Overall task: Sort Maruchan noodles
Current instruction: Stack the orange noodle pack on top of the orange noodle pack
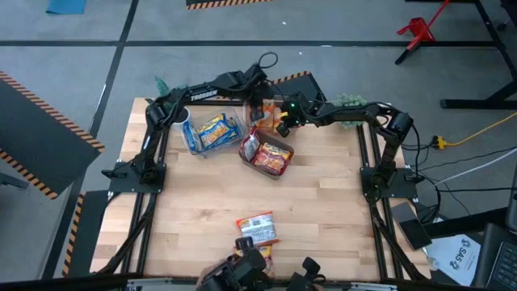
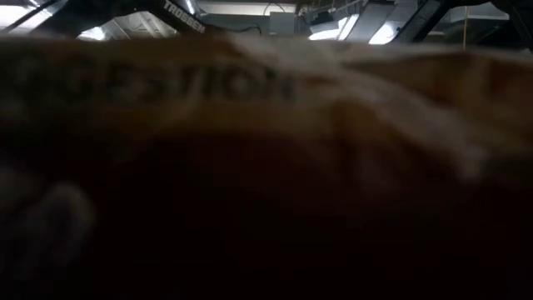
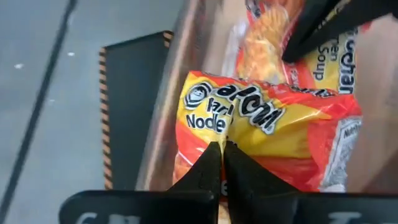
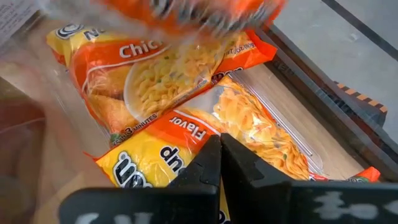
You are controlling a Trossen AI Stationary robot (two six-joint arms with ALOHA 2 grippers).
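Both grippers meet over a clear bin at the table's far middle, which holds orange Maruchan noodle packets. My left gripper is shut on one orange-yellow packet; this packet shows blurred above the others in the right wrist view. My right gripper is shut, its tips down among the packets in the bin, over a yellow-orange one. Its fingers also show in the left wrist view. My left gripper pinches the orange-yellow packet at its edge between its two fingers, coming slanting down from the table's left. The fingers hide the exact spot. The rest of the packet spreads out beyond the fingertips, above the other packets in the bin. My right gripper's shut fingertips are at the yellow-orange packet in the bin, slanting down from the table's right; whether they touch or hold it I cannot tell.
A clear bin with blue-yellow packets stands left of the grippers, and a bin with red packets just nearer. A loose red-white packet lies toward the near edge. A blurred packet close to the lens fills the low view.
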